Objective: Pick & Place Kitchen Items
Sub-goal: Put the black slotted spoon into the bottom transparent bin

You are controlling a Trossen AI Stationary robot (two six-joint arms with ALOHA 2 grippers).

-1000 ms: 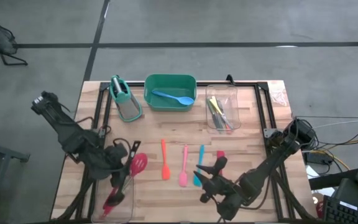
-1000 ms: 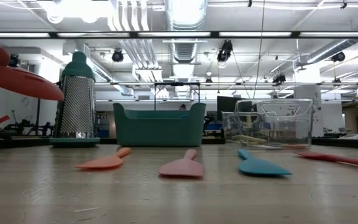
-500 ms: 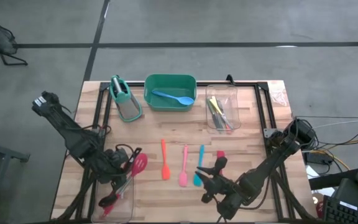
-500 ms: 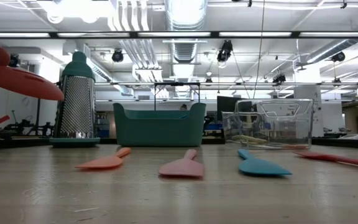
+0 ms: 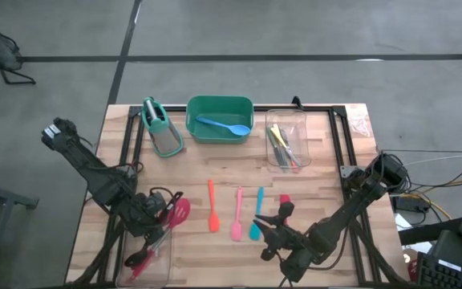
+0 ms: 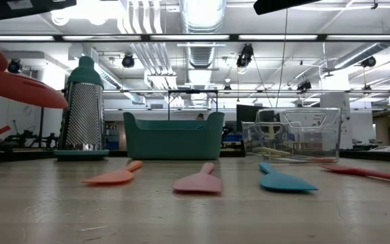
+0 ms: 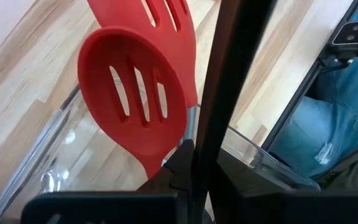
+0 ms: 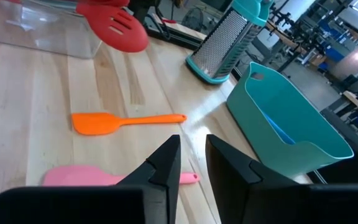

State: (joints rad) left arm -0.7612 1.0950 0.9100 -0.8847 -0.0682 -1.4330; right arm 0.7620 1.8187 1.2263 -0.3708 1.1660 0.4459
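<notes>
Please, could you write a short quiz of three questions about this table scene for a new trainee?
1. True or false: the blue silicone spoon lies inside the green plastic tub.
2. Three flat silicone spatulas lie in a row on the wooden table. Which colour is the middle one? A orange, B pink, C blue.
3. Fill in: beside the tub, toward the left arm's side, stands a metal ____ with a teal handle.
Key: 1 true. 2 B, the pink spatula. 3 grater.
</notes>
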